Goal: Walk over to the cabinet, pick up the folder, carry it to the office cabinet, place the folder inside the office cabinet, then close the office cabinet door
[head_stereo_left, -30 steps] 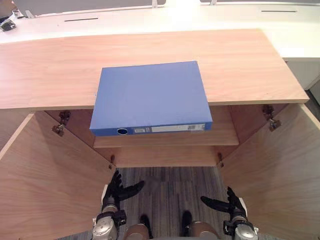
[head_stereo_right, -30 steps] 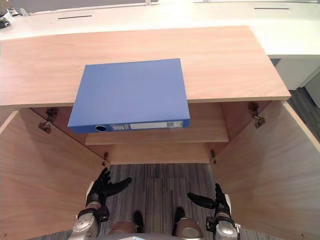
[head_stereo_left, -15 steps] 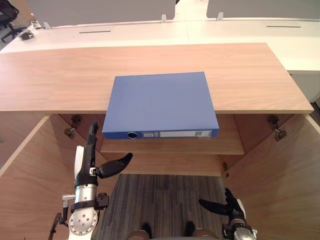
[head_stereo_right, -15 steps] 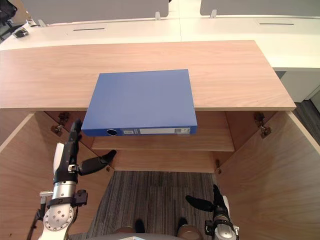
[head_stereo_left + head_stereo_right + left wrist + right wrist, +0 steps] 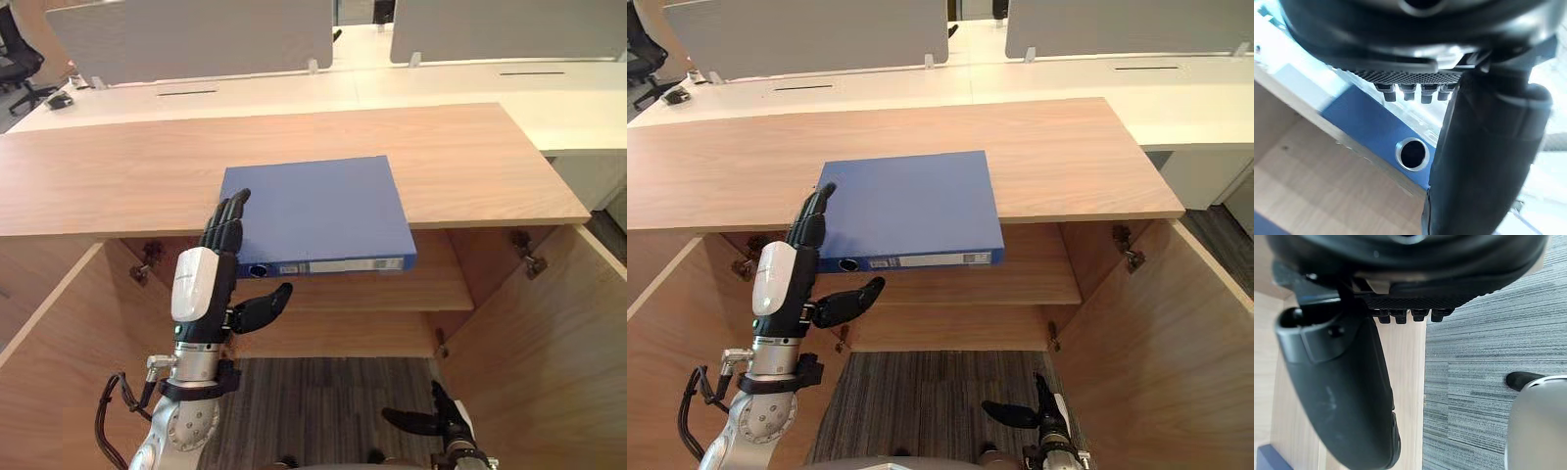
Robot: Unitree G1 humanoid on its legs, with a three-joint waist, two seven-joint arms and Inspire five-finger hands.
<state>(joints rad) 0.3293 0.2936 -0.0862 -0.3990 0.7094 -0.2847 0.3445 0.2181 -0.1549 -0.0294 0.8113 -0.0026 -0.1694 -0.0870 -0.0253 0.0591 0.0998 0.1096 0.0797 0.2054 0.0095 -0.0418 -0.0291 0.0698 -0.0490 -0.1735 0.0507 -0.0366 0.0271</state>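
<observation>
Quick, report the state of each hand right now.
Left hand: open, fingers straight, upright beside the flat blue folder, holding nothing.
Right hand: open, hanging low, holding nothing.

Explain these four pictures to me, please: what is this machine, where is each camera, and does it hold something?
This is a humanoid robot with two arms and dark hands. The two wide pictures come from a stereo camera on its head, looking down; they show the same scene. The two close pictures come from cameras on the wrists, each looking along its own hand. Before the robot stands a wooden cabinet with both doors open. On its top lies a blue folder, its spine toward the robot and jutting over the front edge. The left hand is raised at the folder's left front corner, fingers straight; whether it touches, I cannot tell. The right hand hangs low over the carpet, open. Neither hand holds anything.
</observation>
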